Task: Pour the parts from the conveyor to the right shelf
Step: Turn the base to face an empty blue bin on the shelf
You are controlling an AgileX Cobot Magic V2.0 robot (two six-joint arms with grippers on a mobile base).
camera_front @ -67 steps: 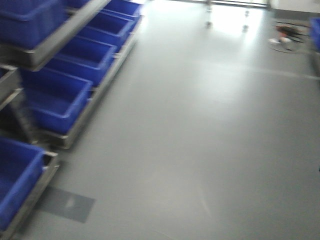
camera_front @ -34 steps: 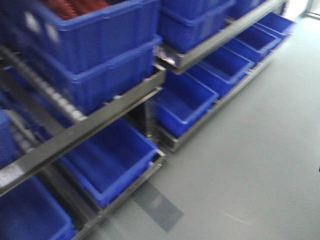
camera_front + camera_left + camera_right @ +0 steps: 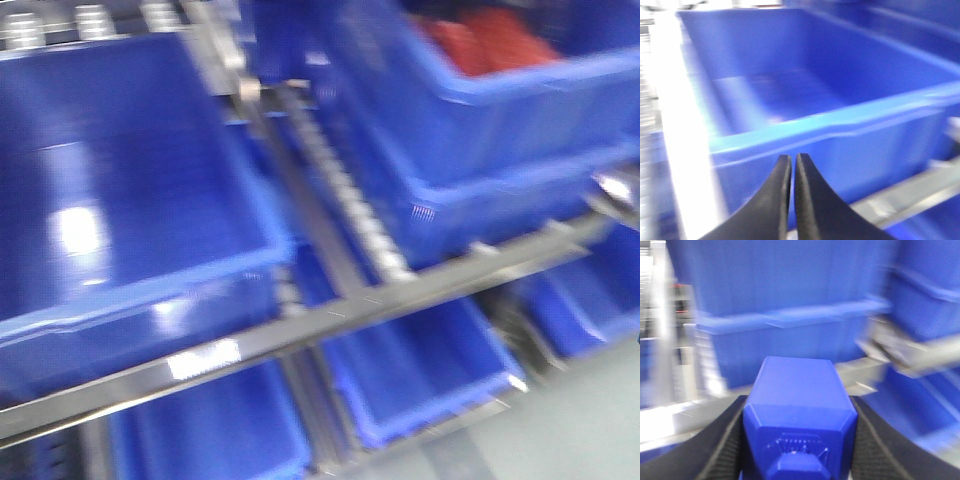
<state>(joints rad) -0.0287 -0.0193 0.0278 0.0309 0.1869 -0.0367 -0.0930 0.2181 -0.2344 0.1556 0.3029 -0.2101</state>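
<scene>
Gripping a blue part (image 3: 798, 407) in our right claw (image 3: 799, 397), we face the shelf bin (image 3: 790, 295) just beyond; left claw (image 3: 792, 162) clenched, empty.

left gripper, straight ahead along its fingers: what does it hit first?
Most likely the near wall of the blue bin, just below its rim; the left gripper points straight at it. Blur hides the gap.

Motion blur smears the right shelf (image 3: 400, 300) and its blue bins (image 3: 150, 285); the red contents (image 3: 490, 40) of one bin are unidentifiable.
</scene>
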